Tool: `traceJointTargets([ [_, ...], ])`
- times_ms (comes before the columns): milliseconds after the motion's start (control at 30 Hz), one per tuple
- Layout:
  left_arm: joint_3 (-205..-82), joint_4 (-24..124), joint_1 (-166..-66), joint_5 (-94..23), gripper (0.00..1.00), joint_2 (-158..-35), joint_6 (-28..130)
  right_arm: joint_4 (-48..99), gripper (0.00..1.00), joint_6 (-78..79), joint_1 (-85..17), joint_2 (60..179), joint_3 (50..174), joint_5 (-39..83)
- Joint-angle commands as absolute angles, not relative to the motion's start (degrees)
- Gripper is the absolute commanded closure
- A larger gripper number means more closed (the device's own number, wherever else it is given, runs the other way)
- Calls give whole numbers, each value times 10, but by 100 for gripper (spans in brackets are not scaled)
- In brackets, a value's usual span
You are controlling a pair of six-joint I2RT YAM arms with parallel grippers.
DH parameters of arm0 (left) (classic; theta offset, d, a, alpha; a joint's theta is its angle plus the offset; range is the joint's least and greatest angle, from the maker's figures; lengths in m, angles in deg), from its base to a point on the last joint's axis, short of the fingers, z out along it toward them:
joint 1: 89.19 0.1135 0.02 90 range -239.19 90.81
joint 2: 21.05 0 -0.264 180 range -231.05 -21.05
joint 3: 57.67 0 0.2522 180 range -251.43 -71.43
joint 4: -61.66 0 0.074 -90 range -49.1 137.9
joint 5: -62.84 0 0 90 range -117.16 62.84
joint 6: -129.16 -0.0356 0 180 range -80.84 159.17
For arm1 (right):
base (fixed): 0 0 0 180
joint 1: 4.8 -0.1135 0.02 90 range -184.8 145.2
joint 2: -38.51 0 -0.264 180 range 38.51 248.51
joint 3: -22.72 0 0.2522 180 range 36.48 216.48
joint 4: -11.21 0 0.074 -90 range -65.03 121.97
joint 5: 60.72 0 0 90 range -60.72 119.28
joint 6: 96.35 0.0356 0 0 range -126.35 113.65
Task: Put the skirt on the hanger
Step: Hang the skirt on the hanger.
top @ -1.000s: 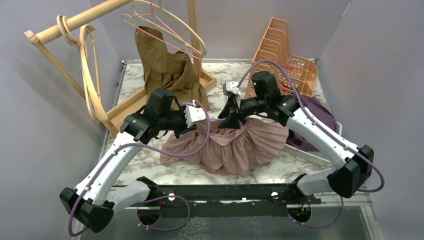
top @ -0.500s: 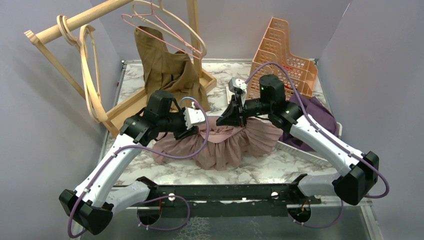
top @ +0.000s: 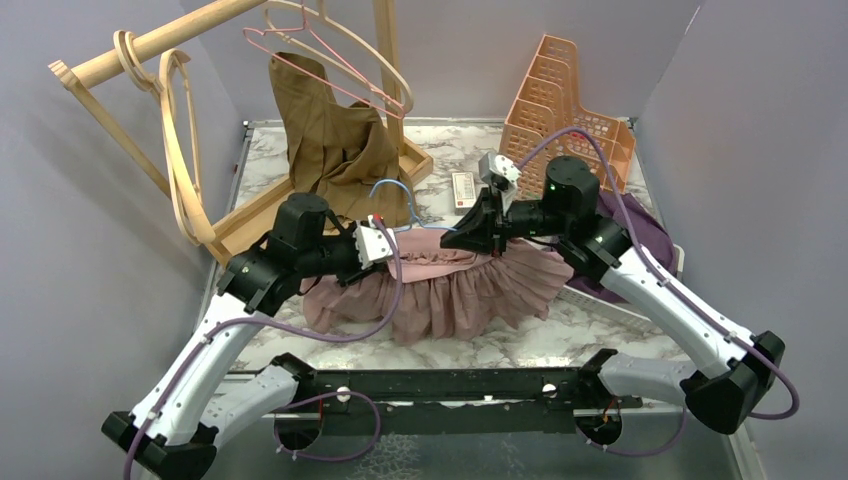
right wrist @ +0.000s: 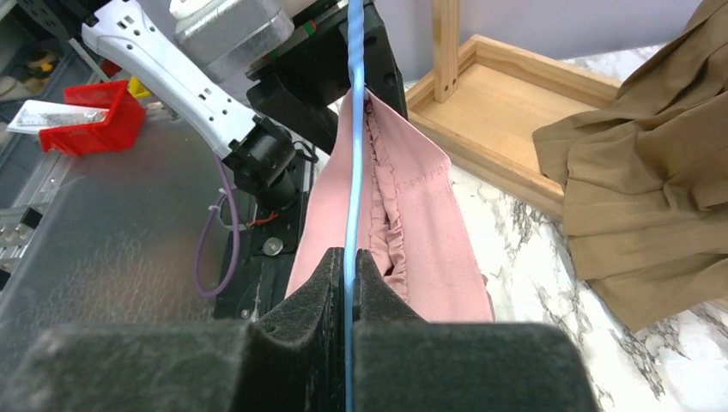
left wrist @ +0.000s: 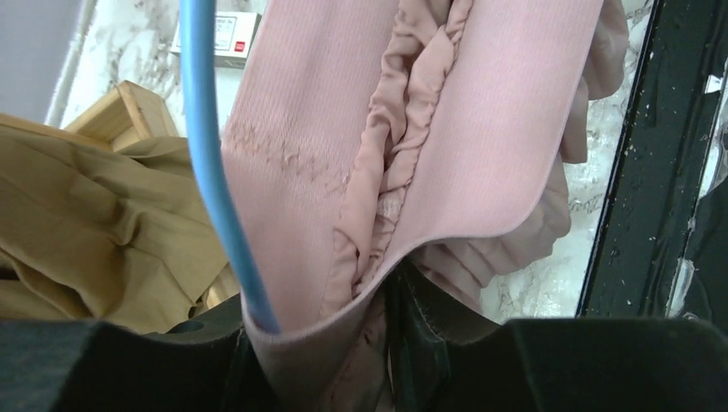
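Observation:
A pink pleated skirt (top: 470, 290) hangs stretched between my two grippers above the marble table. My left gripper (top: 368, 245) is part open around the skirt's waistband (left wrist: 326, 335) at its left end. A thin blue hanger (top: 392, 190) runs along the waistband; its wire (left wrist: 210, 163) enters the band beside my left fingers. My right gripper (top: 470, 235) is shut on the blue hanger wire (right wrist: 353, 172), which passes straight between its pads, with the pink waistband (right wrist: 412, 215) just right of it.
A wooden rack (top: 150, 45) with wooden and pink wire hangers stands back left, a brown garment (top: 335, 140) hanging over its tray. An orange basket (top: 565, 100) stands back right, a purple cloth (top: 640, 225) beside it. A small white device (top: 463, 188) lies behind the skirt.
My two grippers have stayed about as far apart, the left gripper hardly moving and the right one moving up. The skirt's waistband is now pulled straighter between them, and the blue hanger shows above it.

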State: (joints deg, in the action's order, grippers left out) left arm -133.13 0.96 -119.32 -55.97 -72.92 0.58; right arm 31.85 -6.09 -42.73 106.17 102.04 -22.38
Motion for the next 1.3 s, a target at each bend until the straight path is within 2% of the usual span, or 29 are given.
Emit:
traceJointTargets([
  [0, -1322, 7, -1194, -552, 60, -688, 33, 268, 99, -48, -428, 1012, 1007, -188],
  [133, -1331, 66, -1194, -561, 55, -650, 82, 270, 99, -43, -428, 994, 998, -197],
  [267, -1343, 171, -1194, -537, 42, -620, 151, 267, 99, -36, -428, 998, 1005, -205],
  [400, -1341, 230, -1194, -501, 34, -601, 189, 261, 99, -32, -429, 1016, 1025, -209],
  [567, -1346, 248, -1194, -476, 35, -589, 237, 247, 99, -28, -429, 1035, 1049, -214],
  [700, -1354, 274, -1194, -539, 36, -604, 267, 232, 99, -21, -429, 1054, 1071, -239],
  [833, -1375, 312, -1195, -566, 41, -643, 336, 226, 99, -13, -431, 1083, 1102, -267],
  [1000, -1405, 313, -1194, -569, 46, -685, 331, 236, 99, -24, -442, 1114, 1138, -288],
  [1100, -1417, 297, -1194, -594, 66, -698, 300, 254, 99, -41, -453, 1132, 1157, -293],
  [1233, -1422, 245, -1194, -670, 100, -693, 220, 270, 99, -49, -458, 1138, 1170, -278],
  [1267, -1419, 233, -1194, -681, 100, -687, 200, 273, 99, -51, -458, 1136, 1169, -274],
])
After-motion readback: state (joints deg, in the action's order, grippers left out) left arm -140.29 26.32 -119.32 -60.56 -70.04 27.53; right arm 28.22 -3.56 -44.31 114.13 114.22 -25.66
